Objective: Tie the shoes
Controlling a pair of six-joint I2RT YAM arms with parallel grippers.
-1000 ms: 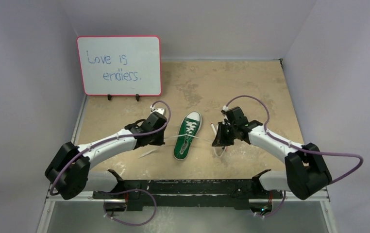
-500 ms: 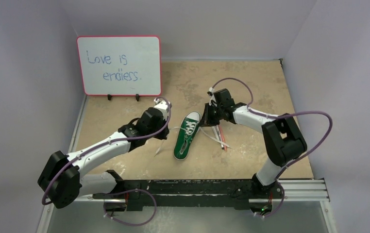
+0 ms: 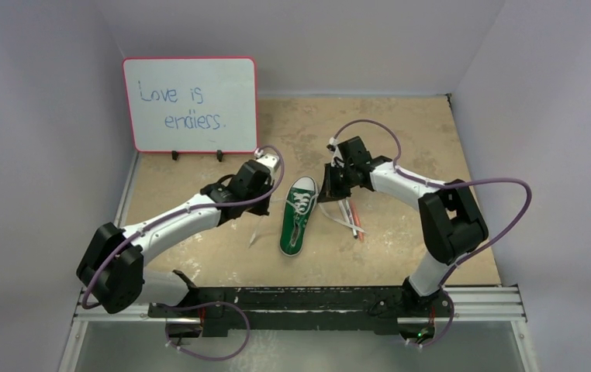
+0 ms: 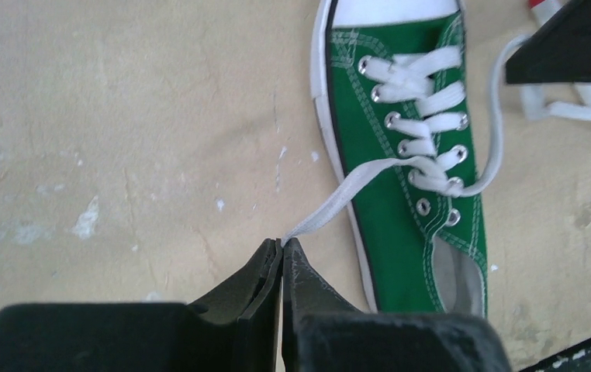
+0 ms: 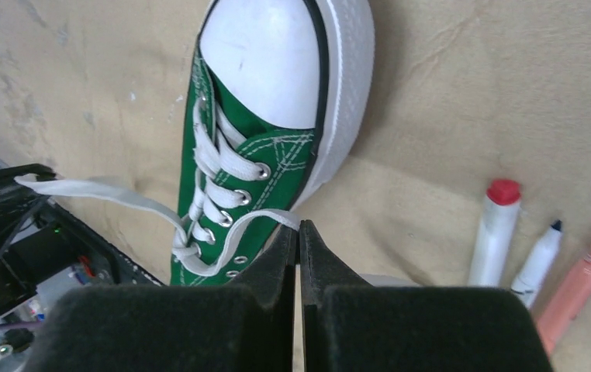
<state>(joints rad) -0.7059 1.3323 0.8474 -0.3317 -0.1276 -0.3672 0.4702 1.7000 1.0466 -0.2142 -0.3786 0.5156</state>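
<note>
The left gripper (image 4: 281,244) is clamped on a slack white lace end (image 4: 337,198) of the green sneaker (image 3: 298,215), which lies on the table (image 3: 401,132) between both arms. The right gripper (image 5: 298,229), jaws together by the toe, seems to pinch the other lace (image 5: 273,217), with markers (image 5: 495,232) just beside it.

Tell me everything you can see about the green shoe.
The shoe is a green canvas low-top with white stitching, metal eyelets, a white rubber toe cap and white sole edge. It lies upright on the table, toe pointing away from the arm bases. Its white laces show no bow; the left hand pinches one end, the right hand the other.
</note>
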